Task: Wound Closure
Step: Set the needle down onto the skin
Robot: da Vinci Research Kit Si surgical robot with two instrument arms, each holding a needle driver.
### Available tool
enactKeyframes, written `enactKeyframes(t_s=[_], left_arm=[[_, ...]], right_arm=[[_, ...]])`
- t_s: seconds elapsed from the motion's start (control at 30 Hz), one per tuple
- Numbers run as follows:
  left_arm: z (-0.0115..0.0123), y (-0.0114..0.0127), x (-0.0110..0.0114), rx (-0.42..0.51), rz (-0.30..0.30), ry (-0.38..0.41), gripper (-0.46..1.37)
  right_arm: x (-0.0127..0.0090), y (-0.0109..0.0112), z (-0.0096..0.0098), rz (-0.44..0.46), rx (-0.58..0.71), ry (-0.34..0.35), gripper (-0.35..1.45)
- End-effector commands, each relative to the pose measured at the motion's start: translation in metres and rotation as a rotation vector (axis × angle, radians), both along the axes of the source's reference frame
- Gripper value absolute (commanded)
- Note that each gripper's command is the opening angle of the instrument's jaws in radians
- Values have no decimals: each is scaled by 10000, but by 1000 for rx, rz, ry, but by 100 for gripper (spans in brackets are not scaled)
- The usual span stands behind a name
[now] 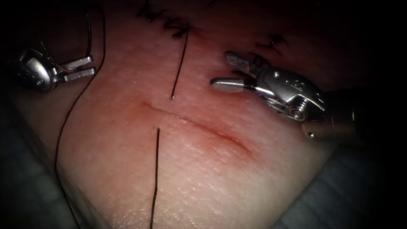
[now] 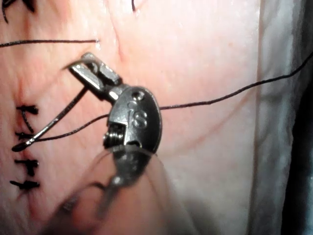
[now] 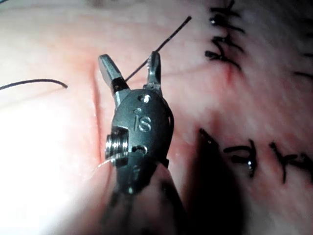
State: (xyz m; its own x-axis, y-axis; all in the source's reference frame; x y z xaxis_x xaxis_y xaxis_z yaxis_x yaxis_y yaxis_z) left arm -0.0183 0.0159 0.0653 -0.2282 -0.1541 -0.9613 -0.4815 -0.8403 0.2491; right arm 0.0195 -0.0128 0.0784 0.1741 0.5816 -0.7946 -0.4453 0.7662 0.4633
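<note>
My left tool [image 1: 93, 66] hovers left of the cut [image 1: 199, 127], and the left wrist view shows its jaws [image 2: 80, 66] shut on the curved needle [image 2: 54, 120]. They grip it near its middle, and the rest curves free above the tissue [image 1: 220, 182], not in it. The black thread [image 1: 157, 169] crosses the cut's left end under the surface. It enters at one strand [image 1: 179, 68] and leaves at another. A long strand [image 1: 63, 127] trails to the left tool. My right tool [image 1: 218, 70] [image 3: 129, 57] is open and holds nothing, above the cut's right part.
Dark finished stitches [image 1: 169, 23] run along the tissue's far edge, with more [image 1: 271, 41] behind the right tool. Grey cloth [image 1: 322, 199] lies beyond the tissue's lower right edge. Faint red fluid tints the cut's lips.
</note>
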Motion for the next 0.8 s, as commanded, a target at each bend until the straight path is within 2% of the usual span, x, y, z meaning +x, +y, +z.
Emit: enactKeyframes(t_s=[0.03, 0.27, 0.43, 0.7, 0.8], left_arm=[[0, 1, -1, 4, 15, -4, -35], [6, 11, -10, 22, 54, 19, -35], [24, 20, -20, 91, 163, 143, -35], [47, 28, -31, 176, 299, 332, -35], [55, 28, -34, 195, 353, 436, -35]], right_arm=[[3, -1, 1, -12, 2, 9, 130], [18, -6, 1, -42, 5, 40, 127], [26, -7, 0, -75, 12, 26, 127], [33, -10, -1, -110, 10, 13, 125], [34, -10, -1, -120, 9, 10, 124]])
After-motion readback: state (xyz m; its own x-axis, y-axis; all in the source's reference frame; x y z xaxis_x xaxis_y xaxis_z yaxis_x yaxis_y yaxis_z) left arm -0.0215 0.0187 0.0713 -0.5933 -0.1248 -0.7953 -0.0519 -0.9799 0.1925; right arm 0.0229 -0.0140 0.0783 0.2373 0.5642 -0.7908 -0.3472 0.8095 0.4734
